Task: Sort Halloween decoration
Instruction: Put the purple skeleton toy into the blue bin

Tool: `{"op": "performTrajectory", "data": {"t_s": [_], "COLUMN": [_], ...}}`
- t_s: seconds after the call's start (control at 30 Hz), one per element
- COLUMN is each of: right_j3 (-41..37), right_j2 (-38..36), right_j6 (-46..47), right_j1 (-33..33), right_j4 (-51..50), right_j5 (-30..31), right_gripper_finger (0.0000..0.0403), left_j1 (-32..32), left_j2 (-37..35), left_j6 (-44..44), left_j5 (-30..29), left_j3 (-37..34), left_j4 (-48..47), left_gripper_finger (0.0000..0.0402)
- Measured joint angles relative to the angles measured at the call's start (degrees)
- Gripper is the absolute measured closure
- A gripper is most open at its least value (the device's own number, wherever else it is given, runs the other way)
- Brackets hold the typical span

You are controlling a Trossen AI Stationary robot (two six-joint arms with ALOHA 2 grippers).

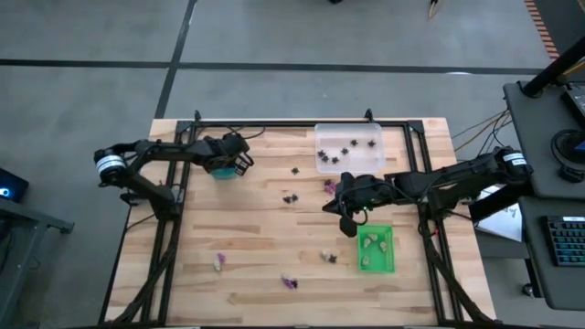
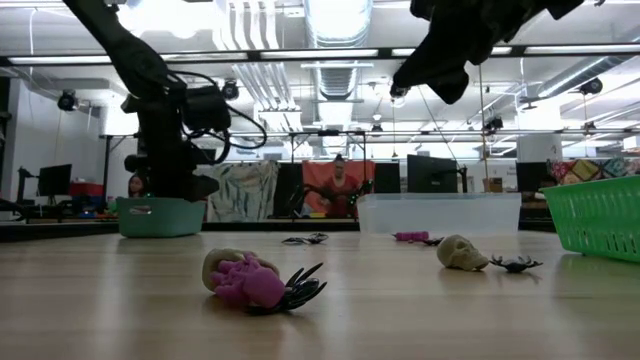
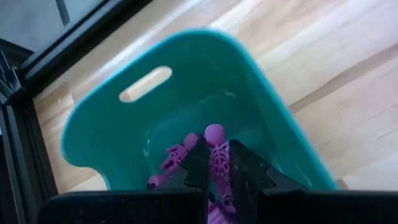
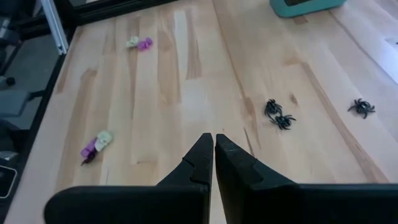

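My left gripper [image 3: 216,149] hangs over the teal tray [image 3: 261,93] at the table's far left [image 1: 223,170] and is shut on a purple skeleton trinket. Another purple trinket [image 3: 169,159] lies on the tray's floor. My right gripper [image 4: 214,140] is shut and empty above the bare wood at mid-table [image 1: 346,222], beside the green tray [image 1: 376,249]. Loose trinkets lie on the table: black spiders [image 4: 278,115], a purple and cream pair [image 4: 96,145] and a cream skull [image 2: 462,252]. My left gripper pinches the purple skeleton by its body [image 3: 219,167] between its two fingers, coming from above and pointing down into the teal tray. The skeleton's round head [image 3: 214,132] sticks out past the fingertips. It is lifted clear of the tray's floor.
The clear tray [image 1: 349,146] at the far edge holds several black spiders. The green tray holds pale pieces. A black frame [image 1: 274,126] runs round the table's far and side edges. A purple, cream and black cluster [image 2: 255,282] lies near the front edge. Open wood lies between the trays.
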Motion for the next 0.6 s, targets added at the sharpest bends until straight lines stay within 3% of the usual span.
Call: {"op": "performTrajectory", "data": {"t_s": [0.27,0.6], "right_j3": [0.06,0.06], "right_j2": [-0.04,-0.04], "right_j6": [0.0,0.0], "right_j1": [0.0,0.0], "right_j4": [-0.09,-0.48], "right_j5": [0.0,0.0], "right_gripper_finger": [0.0394,0.0394], "left_j1": [0.07,0.07], "left_j2": [1.9,1.47], "left_j6": [-0.11,-0.22], "left_j5": [-0.46,-0.54], "left_j3": [0.63,0.65], "left_j4": [0.17,0.23], "left_gripper_finger": [0.0377,0.0311]}}
